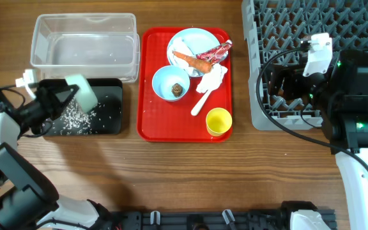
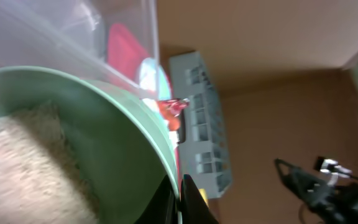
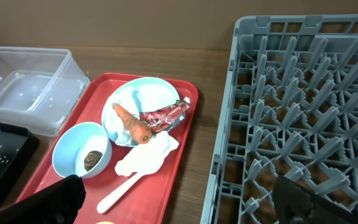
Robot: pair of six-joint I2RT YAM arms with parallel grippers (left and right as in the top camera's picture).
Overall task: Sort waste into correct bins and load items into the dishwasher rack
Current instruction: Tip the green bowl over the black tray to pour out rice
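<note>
Wooden table [image 1: 171,172], red crinkled wrapper [image 1: 214,52] on plate [image 1: 187,37]

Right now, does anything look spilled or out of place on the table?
The mint-green bowl, held by the left gripper, is tipped over the black tray, and white rice grains lie scattered inside that tray. Nothing else stands out.
</note>
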